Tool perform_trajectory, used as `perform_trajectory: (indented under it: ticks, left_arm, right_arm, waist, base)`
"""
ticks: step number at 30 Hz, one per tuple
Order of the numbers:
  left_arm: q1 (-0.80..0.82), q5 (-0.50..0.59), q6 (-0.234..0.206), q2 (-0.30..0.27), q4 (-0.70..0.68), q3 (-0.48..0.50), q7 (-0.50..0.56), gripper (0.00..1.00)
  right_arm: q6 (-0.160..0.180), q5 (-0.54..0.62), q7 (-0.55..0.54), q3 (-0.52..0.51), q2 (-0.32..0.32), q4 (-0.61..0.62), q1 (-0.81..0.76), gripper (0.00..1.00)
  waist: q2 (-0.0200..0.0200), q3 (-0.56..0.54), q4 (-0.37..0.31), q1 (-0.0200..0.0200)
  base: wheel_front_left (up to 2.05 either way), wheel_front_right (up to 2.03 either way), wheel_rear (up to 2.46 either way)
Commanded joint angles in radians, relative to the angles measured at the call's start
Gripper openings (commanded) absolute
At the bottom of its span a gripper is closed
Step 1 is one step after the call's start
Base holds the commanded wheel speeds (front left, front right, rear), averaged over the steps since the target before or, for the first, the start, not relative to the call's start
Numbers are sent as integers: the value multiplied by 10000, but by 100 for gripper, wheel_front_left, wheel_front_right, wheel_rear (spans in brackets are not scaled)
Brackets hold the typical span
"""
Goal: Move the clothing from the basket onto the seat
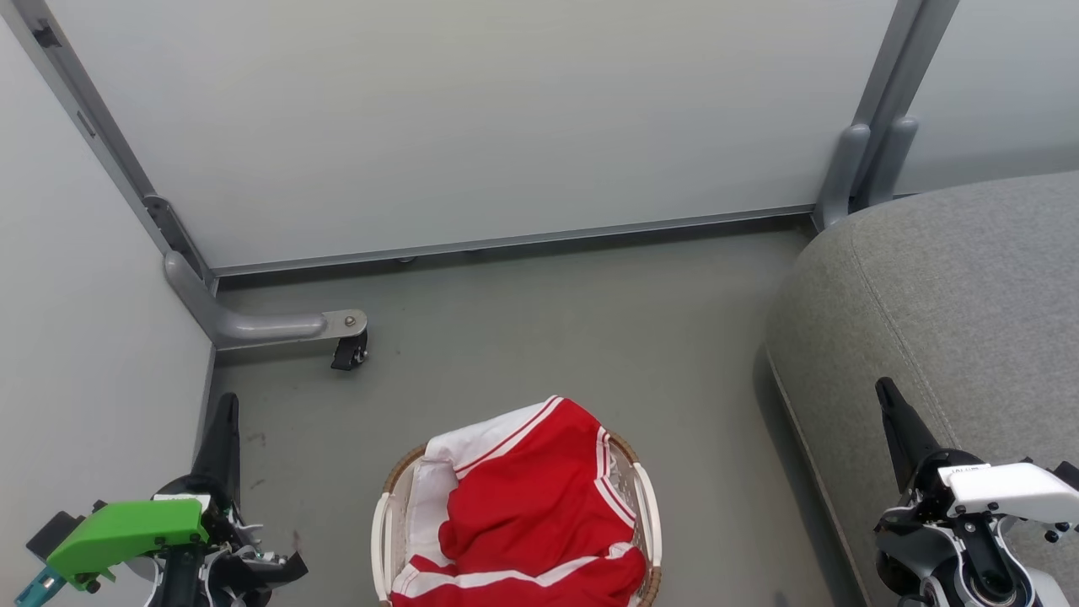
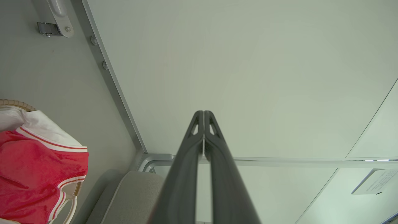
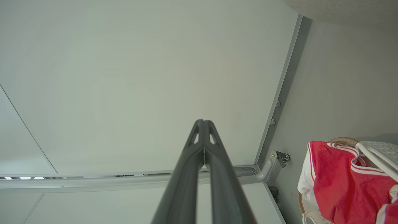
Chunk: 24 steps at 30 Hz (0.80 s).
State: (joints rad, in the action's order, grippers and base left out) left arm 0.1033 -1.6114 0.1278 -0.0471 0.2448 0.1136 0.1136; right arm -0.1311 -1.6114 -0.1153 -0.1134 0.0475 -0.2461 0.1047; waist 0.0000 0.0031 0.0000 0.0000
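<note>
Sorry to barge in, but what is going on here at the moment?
Nothing is being handled. The red clothing lies heaped in the basket on the floor, beside the grey seat. The left end effector and right end effector, both shut and empty, flank the basket.

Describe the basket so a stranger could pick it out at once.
Start at the big grey seat on the right; the basket stands on the floor to its left, at the head view's bottom edge. Its brown woven rim, white handles and heap of red clothing set it apart from the grey surroundings.
</note>
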Motion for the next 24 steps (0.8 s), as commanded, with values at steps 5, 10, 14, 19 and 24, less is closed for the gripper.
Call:
perform_trajectory:
  ticks: [5,10,14,19,24]
  left_arm:
    - [114,-32,65,-65,-14,18,37,0]
    - [114,-32,65,-65,-14,18,38,0]
    - [114,-32,65,-65,-14,18,37,0]
    - [114,-32,65,-65,-14,18,38,0]
    - [-184,5,-19,50,280,-42,-17,0]
  right_arm:
    - [7,-32,-3,-13,58,38,71,0]
    - [7,-32,-3,-13,58,38,71,0]
    - [7,-32,-3,-13,58,38,71,0]
    - [7,-32,-3,-13,58,38,71,0]
    - [2,6,15,38,-95,-277,-185,0]
  waist:
    - [0,0,0,0]
    - [0,0,0,0]
    - [0,0,0,0]
    - [0,0,0,0]
    - [0,1,0,0]
  base:
    - [0,0,0]
    - [0,0,0]
    - [0,0,0]
    - [0,0,0]
    - [0,0,0]
